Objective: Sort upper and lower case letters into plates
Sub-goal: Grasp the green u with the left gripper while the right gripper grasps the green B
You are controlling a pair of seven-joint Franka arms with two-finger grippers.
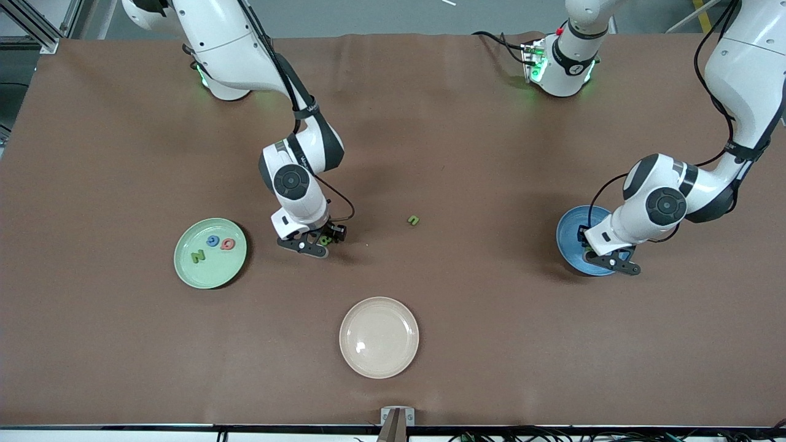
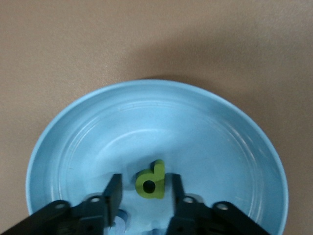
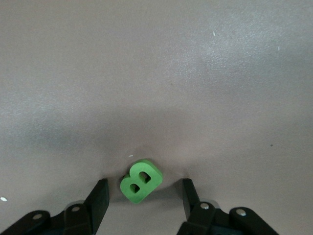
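Between the right gripper's (image 3: 142,196) parted fingers (image 3: 98,198) lies a green B (image 3: 141,180).

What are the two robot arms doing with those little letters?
They are sorting foam letters into plates. The right gripper is low over the table with open jaws around a green B. The left gripper is over the blue plate, jaws open around a lime d lying in it. The green plate holds three letters. A small green letter lies loose, and the beige plate holds none.
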